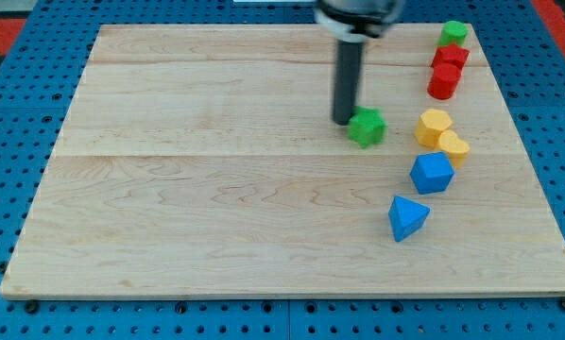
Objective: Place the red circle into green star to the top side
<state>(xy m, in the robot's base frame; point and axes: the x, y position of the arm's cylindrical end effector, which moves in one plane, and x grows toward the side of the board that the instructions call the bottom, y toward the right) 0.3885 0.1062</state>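
My tip [343, 121] stands just left of the green star [366, 127], touching or nearly touching its left side, a little right of the board's middle and toward the view's top. The red circle [442, 83] lies near the board's right edge, up and to the right of the star, well apart from my tip. Another red block [450, 57], whose shape I cannot make out, sits touching the circle's top side.
A second green block [453, 33] lies at the top right corner above the red blocks. Two yellow blocks [434, 126] [454, 147] lie right of the star. A blue cube-like block [431, 173] and a blue triangle [407, 217] lie below them on the wooden board [216, 198].
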